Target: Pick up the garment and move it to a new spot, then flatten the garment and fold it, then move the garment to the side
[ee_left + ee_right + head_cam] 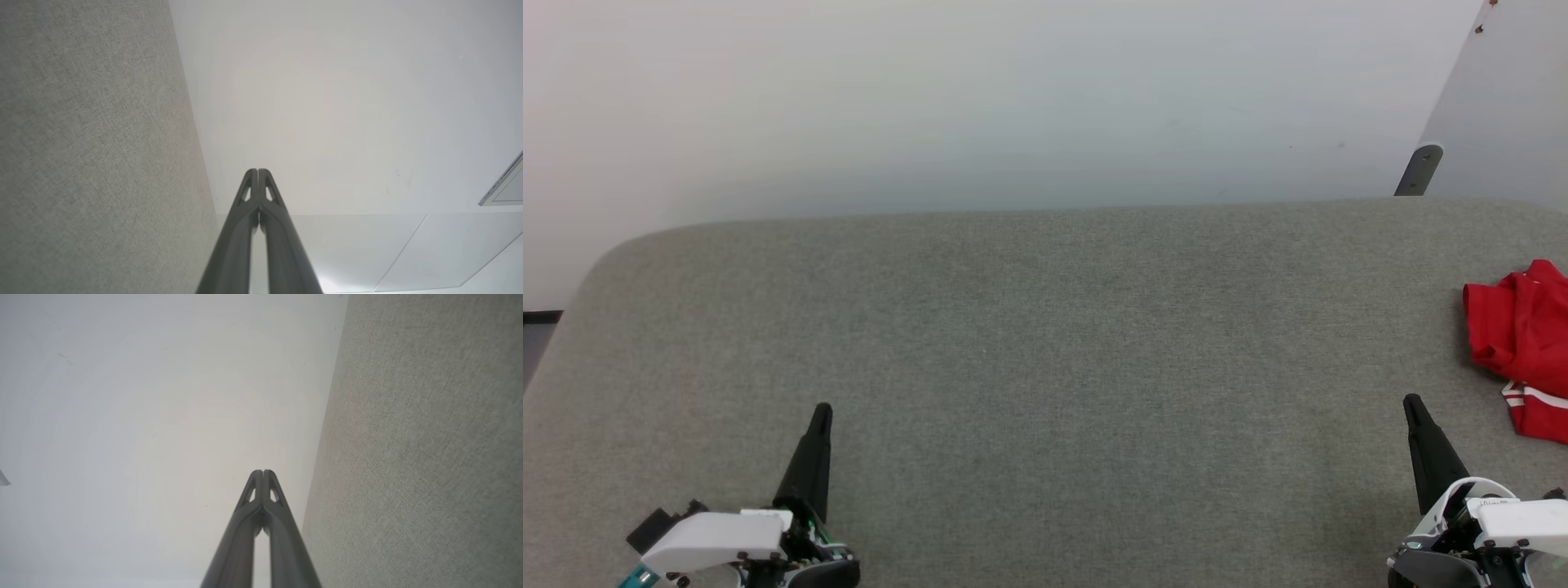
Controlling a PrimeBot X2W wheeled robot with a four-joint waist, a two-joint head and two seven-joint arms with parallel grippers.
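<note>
The garment (1523,343) lies crumpled at the right edge of the grey fabric surface (1045,343) in the head view, red with a bit of red-and-white stripe trim, and partly cut off by the frame. My right gripper (1411,403) rests at the lower right, a short way left of the garment and apart from it, fingers pressed together on nothing. My left gripper (823,410) sits at the lower left, far from the garment, also shut and empty. Both wrist views show the closed tips, left gripper (258,170) and right gripper (262,472), pointing toward the white wall.
A pale wall (1013,98) rises behind the surface's rounded far edge. At the upper right a dark bracket (1419,170) sits under a grey panel. The wide middle of the grey surface lies between my grippers. Dark floor (535,331) shows past the left edge.
</note>
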